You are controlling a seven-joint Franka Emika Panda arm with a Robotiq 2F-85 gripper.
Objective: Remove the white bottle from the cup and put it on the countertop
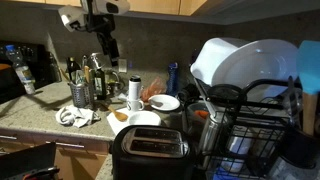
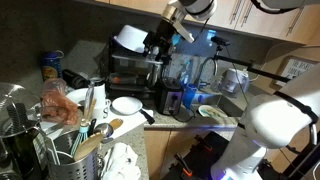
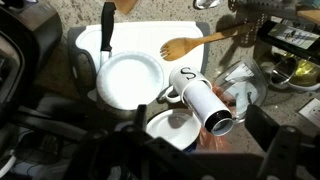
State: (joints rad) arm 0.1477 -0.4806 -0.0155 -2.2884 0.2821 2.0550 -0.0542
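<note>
Not started: white bottle upright inside the cup.
Pincer at eleven o'clock above it, well clear, spread wide; left to do: grasping, lifting out, setting on the surface.

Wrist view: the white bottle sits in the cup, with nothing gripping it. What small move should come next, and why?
Probably lower the tool toward the white bottle and centre it over the dark top. The bottle sits in the cup, untouched. In an exterior view the tool hangs above and to one side of it, so closing now would catch nothing.
</note>
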